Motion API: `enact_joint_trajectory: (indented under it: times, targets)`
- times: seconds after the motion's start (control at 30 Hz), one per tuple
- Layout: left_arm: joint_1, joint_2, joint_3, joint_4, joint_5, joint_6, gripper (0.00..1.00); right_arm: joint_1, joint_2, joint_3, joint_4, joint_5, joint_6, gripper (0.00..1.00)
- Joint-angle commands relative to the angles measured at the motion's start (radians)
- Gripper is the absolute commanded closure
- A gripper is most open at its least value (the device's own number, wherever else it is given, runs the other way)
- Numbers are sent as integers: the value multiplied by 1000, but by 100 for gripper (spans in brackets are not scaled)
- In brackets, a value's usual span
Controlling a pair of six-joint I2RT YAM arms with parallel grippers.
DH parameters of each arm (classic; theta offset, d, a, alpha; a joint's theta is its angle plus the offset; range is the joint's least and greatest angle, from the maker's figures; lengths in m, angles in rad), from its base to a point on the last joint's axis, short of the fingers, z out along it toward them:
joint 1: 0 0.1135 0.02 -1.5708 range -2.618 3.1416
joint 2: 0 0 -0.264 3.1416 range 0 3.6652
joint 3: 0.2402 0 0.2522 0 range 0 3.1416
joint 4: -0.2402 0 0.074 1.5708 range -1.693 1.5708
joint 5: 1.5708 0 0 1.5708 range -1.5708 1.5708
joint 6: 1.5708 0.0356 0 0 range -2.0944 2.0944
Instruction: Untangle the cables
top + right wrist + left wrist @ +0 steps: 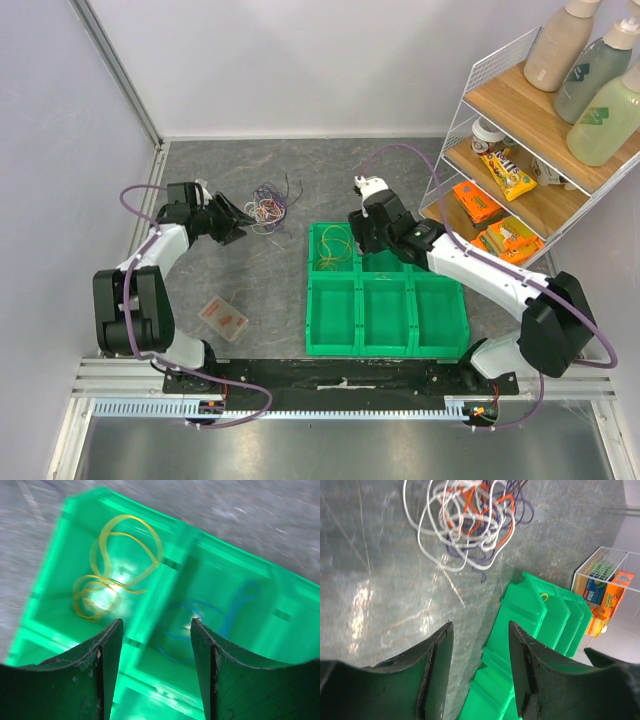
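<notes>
In the upper left of the overhead view, the left claw (pixel 233 219) has its fingers apart with nothing between them. It is aimed at the cables (pixel 268 208), which lie in a loose heap on the grey counter (pixel 320 170), near the green tray (pixel 311 310) and to its left. White, orange and purple strands cross over one another in the heap. They look thin, light and limp, so a pull on one strand will likely drag the others with it. A free outer loop of white at the heap's edge seems the best place to pinch, low against the counter. Further right, a yellow loop (pixel 112 582) lies alone in the tray's upper-left compartment, and a blue loop (pixel 222 622) lies in the compartment beside it. The right claw (pixel 156 630) hangs above them, fingers spread and holding nothing.
</notes>
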Motion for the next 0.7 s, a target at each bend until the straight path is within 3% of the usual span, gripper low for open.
enact_joint_trajectory:
  times: [0.0, 0.1, 0.17, 0.23, 0.33, 0.47, 0.57, 0.67]
  targets:
    - [11, 87, 124, -30, -77, 83, 45, 49, 57, 73, 243, -247, 77, 37]
    - [9, 157, 194, -8, -126, 102, 43, 107, 178, 169, 305, -247, 93, 37]
    - [23, 214, 256, -25, -73, 91, 44, 133, 257, 240, 331, -247, 99, 36]
    - [25, 240, 311, -19, -66, 120, 52, 137, 330, 301, 346, -307, 120, 36]
    - [22, 269, 382, -18, -169, 239, 60, 138, 397, 358, 357, -341, 137, 36]
    - [17, 355, 452, -74, -166, 371, 52, 137, 414, 378, 360, -325, 136, 36]
    - [14, 380, 452, -45, -129, 396, 47, 137, 413, 389, 356, -313, 122, 36]
    - [13, 420, 466, -41, -54, 378, 48, 135, 414, 395, 356, -310, 116, 36]
